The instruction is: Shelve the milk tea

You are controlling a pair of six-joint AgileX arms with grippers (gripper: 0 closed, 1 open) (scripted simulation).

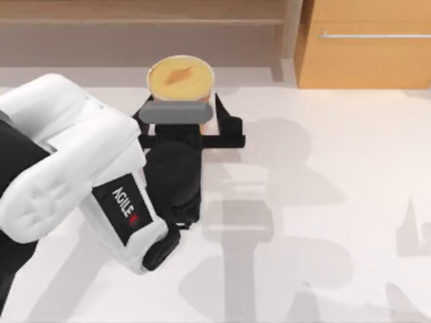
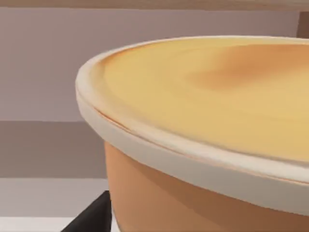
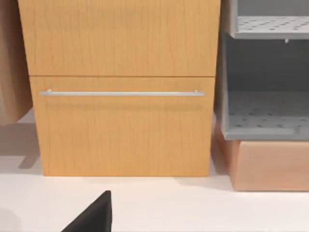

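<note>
Top view: the milk tea [image 1: 180, 79] stands upright at about 12 o'clock on the white table [image 1: 323, 202], near the far edge, just in front of the low wooden shelf [image 1: 141, 20] that runs along the back. Our left gripper [image 1: 182, 124] sits at the cup's 6 o'clock side, its black fingers [image 1: 225, 124] reaching past the cup wall on either flank; we judge them still open around the cup just below the whitish rim, though any contact is hidden beneath the wrist. Left wrist view: the pale yellow lid [image 2: 217, 92] and the orange-tan wall [image 2: 159, 198] stand close before the camera, with one dark fingertip [image 2: 94, 217] beside the wall. Right wrist view: our right arm is parked, facing the wooden drawer cabinet [image 3: 120, 96] with its metal handle [image 3: 120, 93] and a grey perforated rack [image 3: 265, 116] at its 3 o'clock; whether its fingers are parted or closed we cannot tell. Handling, as a judgement: the cup looks light, thin-walled and smooth, so it may yield or slip under a hard squeeze, and its taper favours a moderate hold high on the wall, under the rim, kept upright so that the lid stays seated and nothing spills.
</note>
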